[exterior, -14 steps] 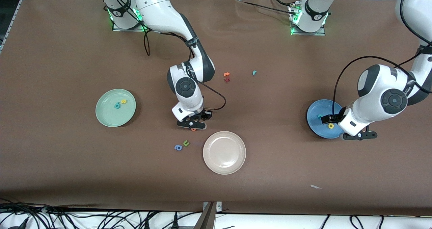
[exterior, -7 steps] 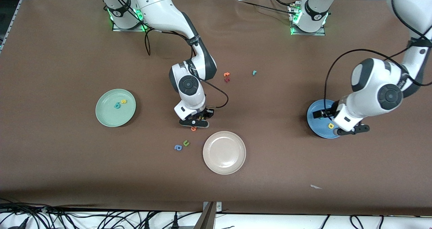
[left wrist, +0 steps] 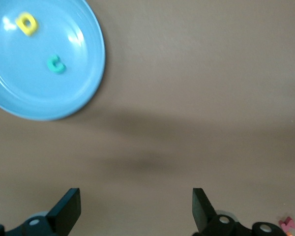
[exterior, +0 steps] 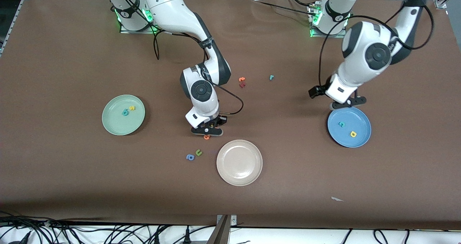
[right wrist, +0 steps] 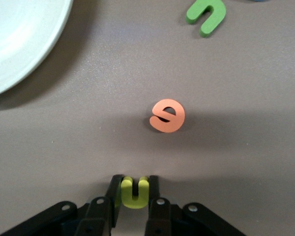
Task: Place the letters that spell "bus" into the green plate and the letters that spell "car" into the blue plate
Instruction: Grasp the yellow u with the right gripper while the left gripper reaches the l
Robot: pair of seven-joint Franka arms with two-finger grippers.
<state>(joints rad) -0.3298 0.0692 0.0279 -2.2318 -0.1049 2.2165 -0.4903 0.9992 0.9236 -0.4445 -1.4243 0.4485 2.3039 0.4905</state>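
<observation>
My right gripper (exterior: 207, 130) (right wrist: 135, 196) is down at the table, shut on the yellow "u" (right wrist: 135, 191), next to the orange round letter (exterior: 206, 137) (right wrist: 167, 115). The green plate (exterior: 115, 123) holds the teal "b" (exterior: 125, 112) and the yellow "s" (exterior: 132, 108). In the blue plate (exterior: 360, 123) (left wrist: 78, 59) lie the teal "c" (exterior: 341, 123) (left wrist: 55, 64) and the yellow "a" (exterior: 353, 134) (left wrist: 27, 23). The teal "r" (exterior: 271, 77) lies on the table mid-way between the arms. My left gripper (exterior: 347, 102) (left wrist: 136, 211) hangs open and empty over the table at the blue plate's rim.
A beige plate (exterior: 239, 172) (right wrist: 19, 39) sits nearer the front camera than my right gripper. A green "u" (exterior: 198, 152) (right wrist: 206, 12) and a blue "a" (exterior: 190, 157) lie beside it. An orange "t" (exterior: 242, 79) and a dark red letter (exterior: 242, 85) lie near the "r".
My right gripper has shut on the yellow "u". The left arm has risen off the blue plate and swung toward its base, uncovering the "c" and "a".
</observation>
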